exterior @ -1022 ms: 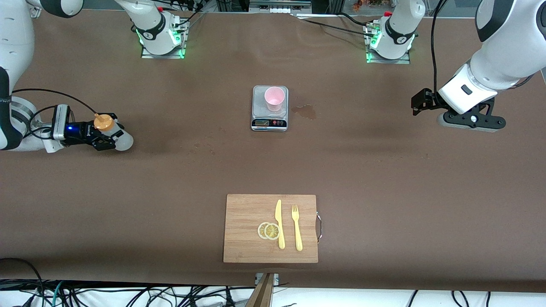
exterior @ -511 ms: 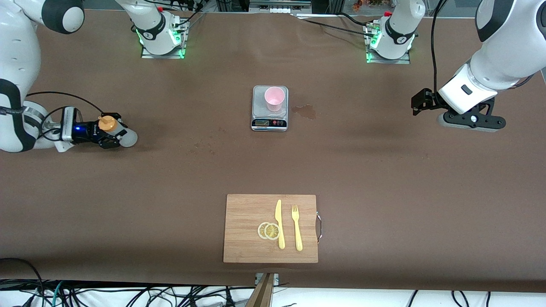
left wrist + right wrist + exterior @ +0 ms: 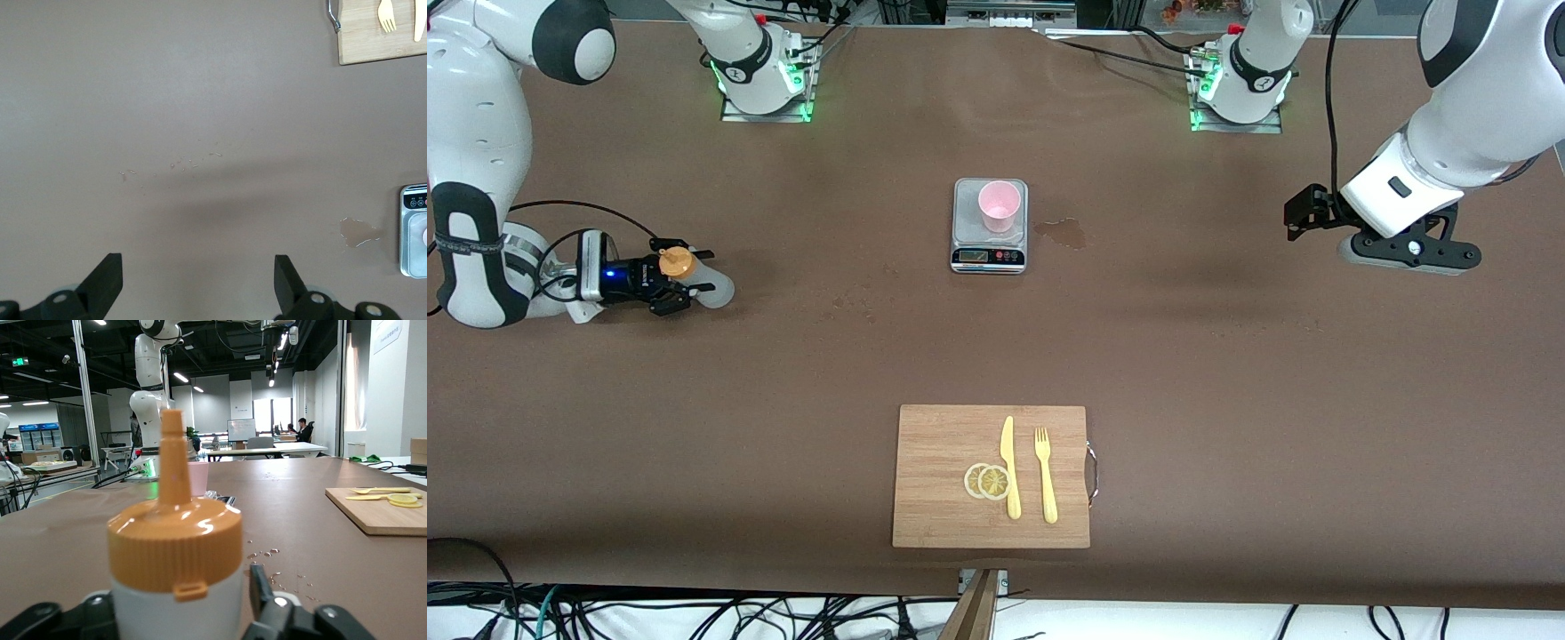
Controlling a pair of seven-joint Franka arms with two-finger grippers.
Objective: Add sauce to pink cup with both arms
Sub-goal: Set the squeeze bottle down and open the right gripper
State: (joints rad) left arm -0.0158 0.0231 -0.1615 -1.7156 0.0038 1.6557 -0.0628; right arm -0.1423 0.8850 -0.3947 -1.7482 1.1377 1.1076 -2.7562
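The sauce bottle (image 3: 694,280), whitish with an orange nozzle cap, stands upright between the fingers of my right gripper (image 3: 685,276), low over the table at the right arm's end. The gripper is opening around the bottle's body; in the right wrist view the cap (image 3: 175,543) fills the foreground. I cannot tell whether the bottle's base touches the table. The pink cup (image 3: 999,204) stands on a grey scale (image 3: 989,258) at the table's middle, and it also shows in the right wrist view (image 3: 198,479). My left gripper (image 3: 1409,253) waits open and empty over the left arm's end (image 3: 198,267).
A wet stain (image 3: 1063,233) lies beside the scale toward the left arm's end. A wooden cutting board (image 3: 943,444) with a yellow knife (image 3: 1010,467), a fork (image 3: 1044,471) and lemon slices (image 3: 987,481) lies nearer to the front camera.
My right gripper has moved the sauce bottle toward the table's middle and lower. The left arm has not moved.
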